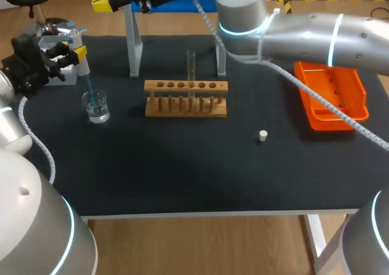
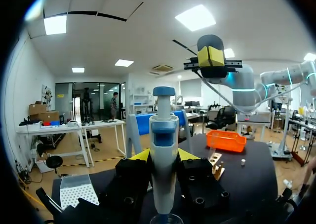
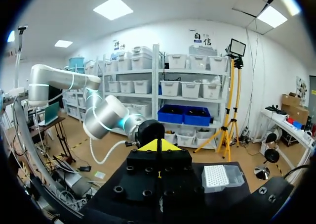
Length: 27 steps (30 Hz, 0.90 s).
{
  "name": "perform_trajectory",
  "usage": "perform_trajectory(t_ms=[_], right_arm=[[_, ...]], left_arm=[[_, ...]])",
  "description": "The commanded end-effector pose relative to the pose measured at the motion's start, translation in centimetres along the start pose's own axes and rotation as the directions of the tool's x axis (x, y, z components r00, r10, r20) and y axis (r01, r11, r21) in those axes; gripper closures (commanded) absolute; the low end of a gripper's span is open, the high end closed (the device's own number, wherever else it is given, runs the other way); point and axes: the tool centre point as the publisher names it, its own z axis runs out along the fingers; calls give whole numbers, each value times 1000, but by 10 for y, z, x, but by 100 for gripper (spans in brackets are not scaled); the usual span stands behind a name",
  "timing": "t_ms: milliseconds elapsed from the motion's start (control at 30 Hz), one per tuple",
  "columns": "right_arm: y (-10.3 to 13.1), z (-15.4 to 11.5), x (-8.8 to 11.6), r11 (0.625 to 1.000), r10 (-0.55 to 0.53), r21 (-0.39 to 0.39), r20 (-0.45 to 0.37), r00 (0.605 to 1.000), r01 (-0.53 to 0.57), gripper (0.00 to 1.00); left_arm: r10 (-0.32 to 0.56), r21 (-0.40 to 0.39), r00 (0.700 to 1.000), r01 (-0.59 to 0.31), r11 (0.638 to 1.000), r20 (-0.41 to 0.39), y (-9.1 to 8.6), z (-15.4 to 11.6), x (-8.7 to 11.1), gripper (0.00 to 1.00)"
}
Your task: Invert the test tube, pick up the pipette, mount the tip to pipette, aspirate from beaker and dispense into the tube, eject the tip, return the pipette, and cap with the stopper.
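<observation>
The left gripper (image 1: pixel 72 51) is clenched on the pipette (image 1: pixel 84 65), one yellow finger on each side of its body. The blue tip dips into the beaker (image 1: pixel 97 107) at the table's (image 1: pixel 182 172) left side. Beyond the far edge, the right gripper (image 1: pixel 103 2) hangs with its yellow tips pressed together on nothing. At mid-table the wooden rack (image 1: pixel 186 108) holds the test tube (image 1: pixel 191 65) upright. The stopper (image 1: pixel 262 136) lies alone to the right, and the orange tray (image 1: pixel 358 102) lies farther right.
</observation>
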Motion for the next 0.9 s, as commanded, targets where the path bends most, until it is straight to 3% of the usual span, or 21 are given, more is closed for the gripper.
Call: perform_trajectory(t_ms=[33,533,900], right_arm=[[-3,10,-9,999,4,-36,-43,999,-6,100],[-1,32,-14,989,-1,-149,-44,999,-6,100],[-2,46,-18,984,-6,-179,-53,999,-3,100]], left_arm=[[1,1,1000,-1,1000,3,0,1,0,100],[1,1,1000,-1,1000,3,0,1,0,100],[1,1,1000,-1,1000,3,0,1,0,100]])
